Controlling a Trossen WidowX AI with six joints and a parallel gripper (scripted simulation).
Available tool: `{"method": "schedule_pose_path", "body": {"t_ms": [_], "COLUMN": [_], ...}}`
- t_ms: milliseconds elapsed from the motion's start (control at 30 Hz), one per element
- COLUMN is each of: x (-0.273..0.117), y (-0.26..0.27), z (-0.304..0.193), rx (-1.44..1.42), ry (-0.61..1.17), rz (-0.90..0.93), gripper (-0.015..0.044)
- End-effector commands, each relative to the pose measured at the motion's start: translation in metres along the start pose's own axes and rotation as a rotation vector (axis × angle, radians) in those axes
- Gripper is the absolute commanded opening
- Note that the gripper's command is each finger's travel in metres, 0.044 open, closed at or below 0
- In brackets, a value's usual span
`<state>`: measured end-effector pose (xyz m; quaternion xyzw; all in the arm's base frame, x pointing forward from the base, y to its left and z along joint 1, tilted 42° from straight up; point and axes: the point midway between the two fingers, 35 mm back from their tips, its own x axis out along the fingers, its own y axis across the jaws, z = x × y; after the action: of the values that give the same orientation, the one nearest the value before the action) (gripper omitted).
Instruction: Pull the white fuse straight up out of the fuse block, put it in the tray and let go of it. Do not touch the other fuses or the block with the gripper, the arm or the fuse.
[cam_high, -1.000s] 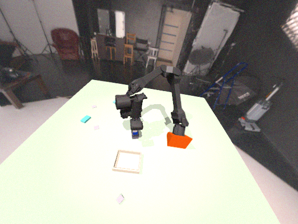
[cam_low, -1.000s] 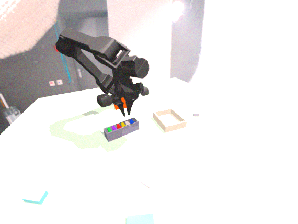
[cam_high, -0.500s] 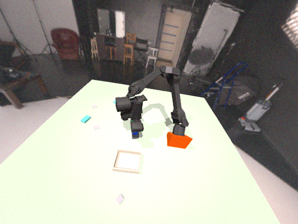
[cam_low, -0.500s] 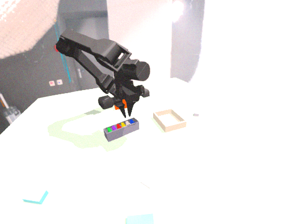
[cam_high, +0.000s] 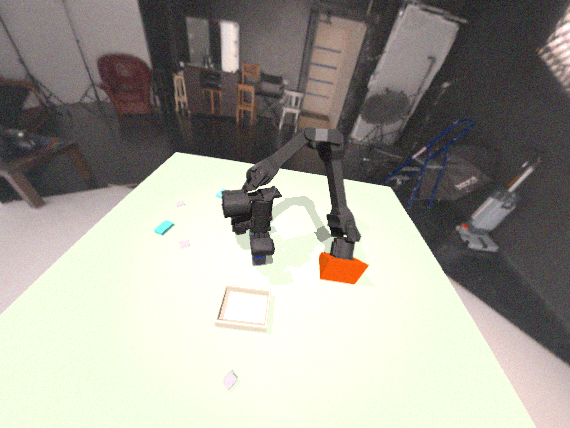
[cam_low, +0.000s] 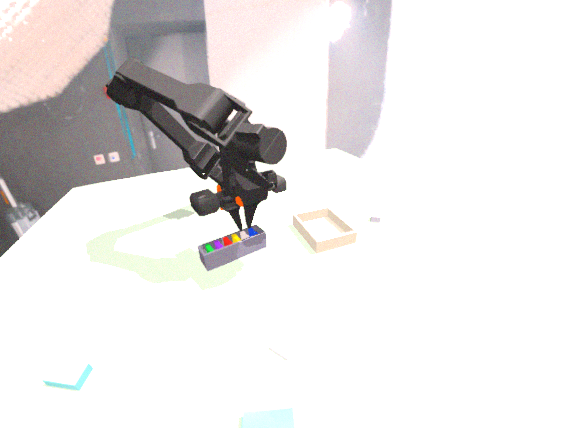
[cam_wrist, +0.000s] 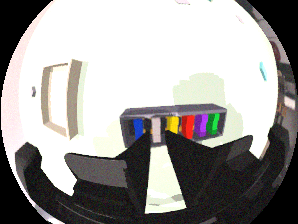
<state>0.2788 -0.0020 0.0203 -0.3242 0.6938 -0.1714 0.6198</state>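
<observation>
Pincer (cam_low: 243, 225) points down, tips hanging just over the white fuse (cam_low: 244, 234). From the exterior view the two fingers (cam_low: 235, 218) straddle the fuse top with a narrow gap; whether they touch it, can't tell. Fingers set narrow but not fully shut, nothing gripped between them.

White fuse sits in its slot in the fuse block (cam_low: 232, 251), directly under the pincer, second from one end. In the wrist view the white fuse (cam_wrist: 157, 131) lines up with the gap between the two dark fingers. Blue fuse (cam_low: 253, 231) right beside it on the end slot; yellow fuse (cam_low: 235, 237), red fuse (cam_low: 227, 240), purple fuse (cam_low: 217, 244) and green fuse (cam_low: 208, 247) run off the other way. In the top view the block is mostly hidden under the wrist, only the blue end showing.

Tray (cam_low: 324, 229) near the pincer, off the blue end of the block, apart from it, nothing visible inside. Top view shows the same tray (cam_high: 244, 308) on the pale green table (cam_high: 350, 350).

Farther out: orange base (cam_high: 341, 268) of the arm (cam_high: 334, 185) to one side of the pincer, cyan tile (cam_high: 163, 227) on the opposite side, small pale chips (cam_high: 230, 380) scattered on the table. Room clutter behind, blurred.
</observation>
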Motion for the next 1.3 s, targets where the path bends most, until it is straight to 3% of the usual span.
{"method": "schedule_pose_path", "body": {"t_ms": [0,1267], "x": [0.006,0.02], "y": [0.0,0.0], "z": [-0.002,-0.003], "rx": [-0.003,-0.003], "ry": [0.006,0.006], "rz": [-0.003,-0.004], "gripper": [0.0074,0.0074]}}
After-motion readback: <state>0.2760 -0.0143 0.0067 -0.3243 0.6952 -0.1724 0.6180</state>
